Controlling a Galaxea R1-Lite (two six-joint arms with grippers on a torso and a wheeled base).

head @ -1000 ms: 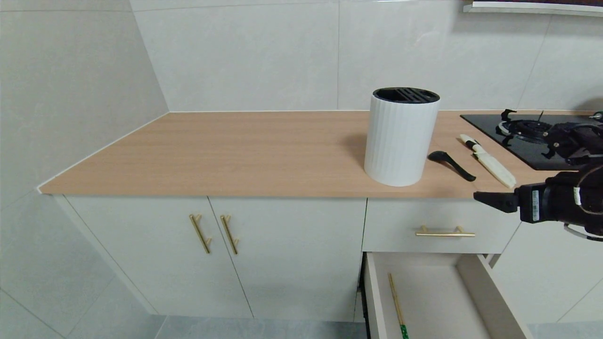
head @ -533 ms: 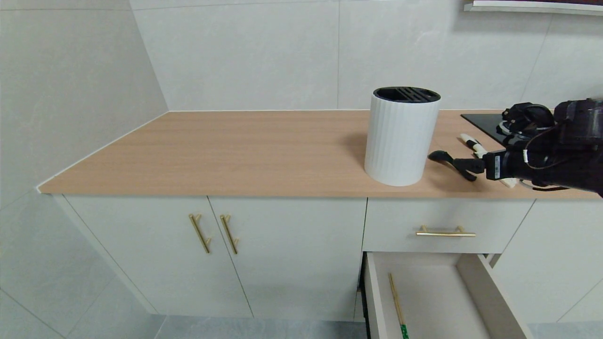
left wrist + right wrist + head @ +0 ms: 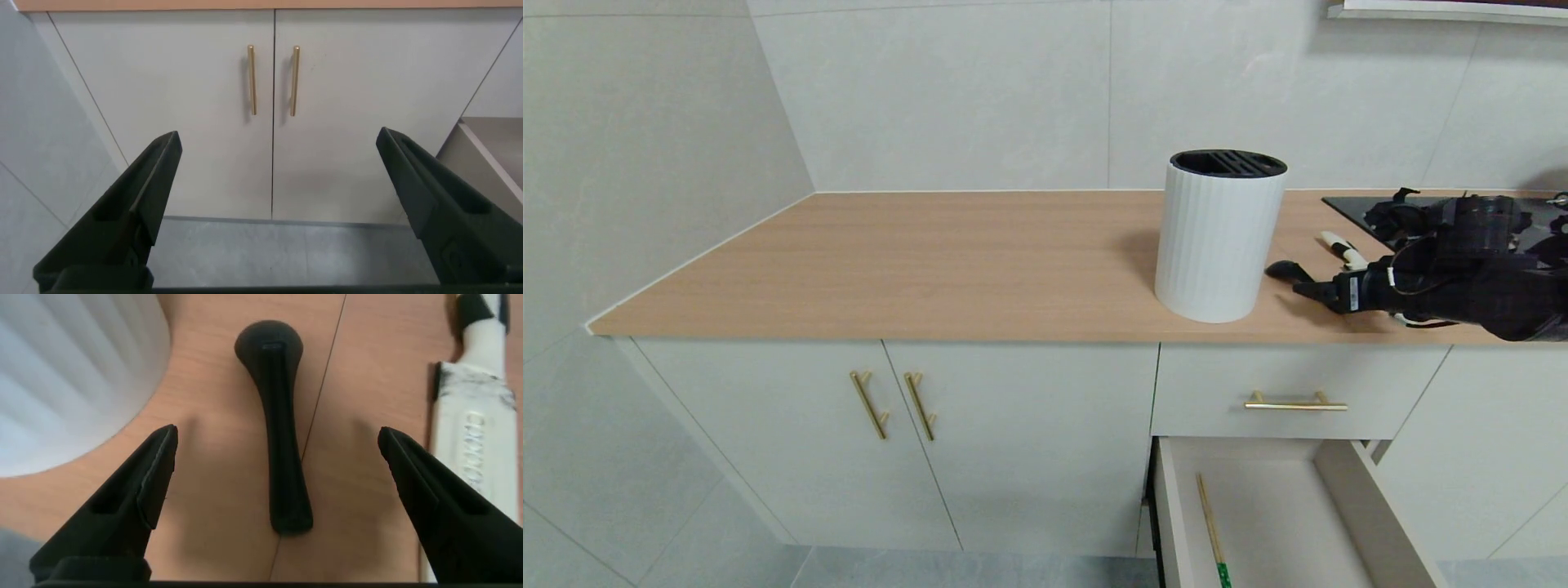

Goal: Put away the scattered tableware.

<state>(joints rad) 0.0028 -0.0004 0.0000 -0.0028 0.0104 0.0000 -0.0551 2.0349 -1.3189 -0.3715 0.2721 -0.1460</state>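
Where the left gripper [image 3: 276, 143] hangs: before the cabinet doors [image 3: 188, 106], jaws wide apart, holding nothing.
Countertop [image 3: 931, 261]: wood; carries the items below.
Holder [image 3: 1219, 237]: white, ribbed, upright, black slotted top.
Spoon [image 3: 274, 400]: black, flat on the countertop at the holder's 3 o'clock, near it but not touching; rounded end toward the holder.
Right gripper [image 3: 276, 434]: jaws spread wide, one finger either side of the spoon's handle, clear of it; nothing held.
Knife [image 3: 474, 425]: white, flat at the spoon's 3 o'clock, apart from it.
Drawer [image 3: 1170, 514]: open, at the holder's 6 o'clock; chopsticks [image 3: 1211, 523] lie inside near its 9 o'clock wall.
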